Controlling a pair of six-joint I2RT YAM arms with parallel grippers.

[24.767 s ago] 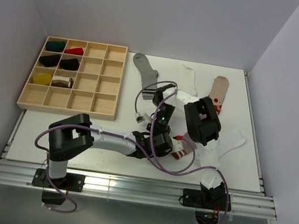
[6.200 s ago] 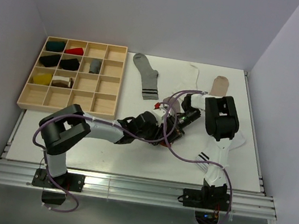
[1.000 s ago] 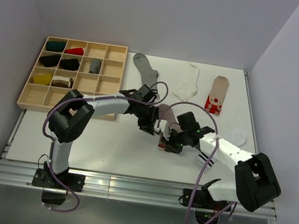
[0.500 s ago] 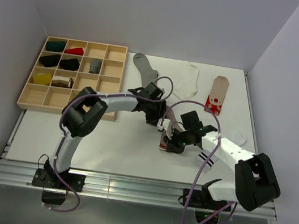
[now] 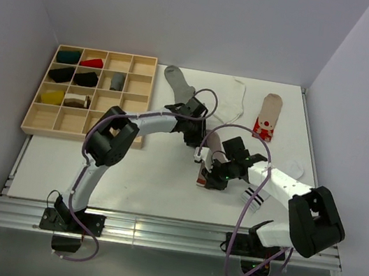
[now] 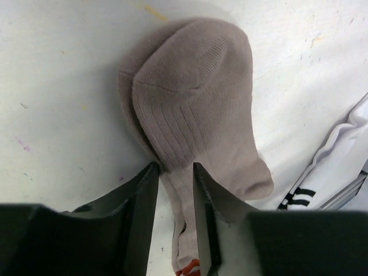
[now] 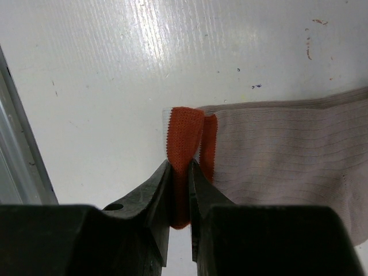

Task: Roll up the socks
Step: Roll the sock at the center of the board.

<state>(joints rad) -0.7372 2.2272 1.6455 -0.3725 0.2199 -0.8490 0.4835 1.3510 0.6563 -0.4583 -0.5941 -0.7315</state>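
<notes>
Midway, I am pinching the red cuff of the taupe knit sock (image 6: 195,98) mid-table in my right gripper (image 7: 179,172), with the left gripper (image 6: 172,172) astride it, grip unclear, while rolled bundles (image 5: 74,77) are sitting in the wooden compartment tray (image 5: 82,136) and other socks (image 5: 175,78) are waiting flat.

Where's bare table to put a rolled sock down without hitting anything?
Bare: near-left table, between the left arm, the gripped taupe sock and the front edge. Bottom row of the wooden tray looks empty. Crowded: centre to far right, grey sock, white sock and both arms.
</notes>
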